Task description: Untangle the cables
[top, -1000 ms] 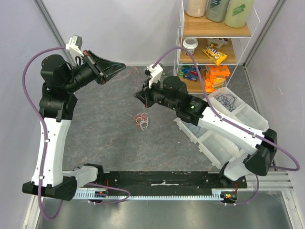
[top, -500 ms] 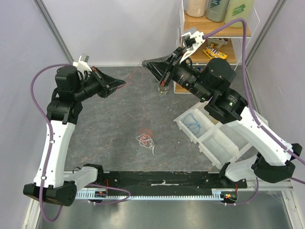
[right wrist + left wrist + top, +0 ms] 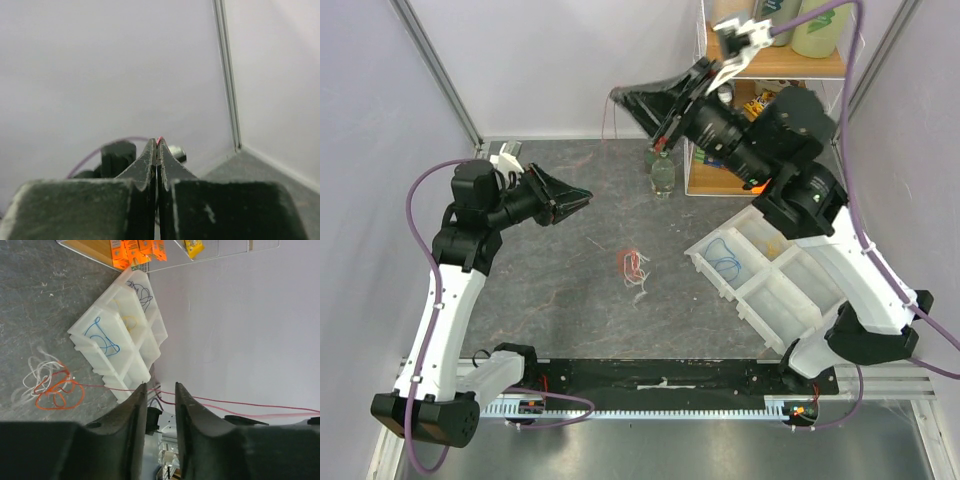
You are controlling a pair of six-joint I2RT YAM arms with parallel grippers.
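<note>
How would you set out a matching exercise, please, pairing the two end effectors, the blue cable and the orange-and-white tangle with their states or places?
Things:
1. left end effector
2. right end effector
3. blue cable
4. orange-and-white tangle

States or places:
A. lying loose on the table
B. shut on a red cable
C. in a compartment of the tray
D. open

Pairs: 1-D, 2-B, 3-C, 4-A.

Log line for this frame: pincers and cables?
left pincer: open | right pincer: shut on red cable, held high | tangle: on table
</note>
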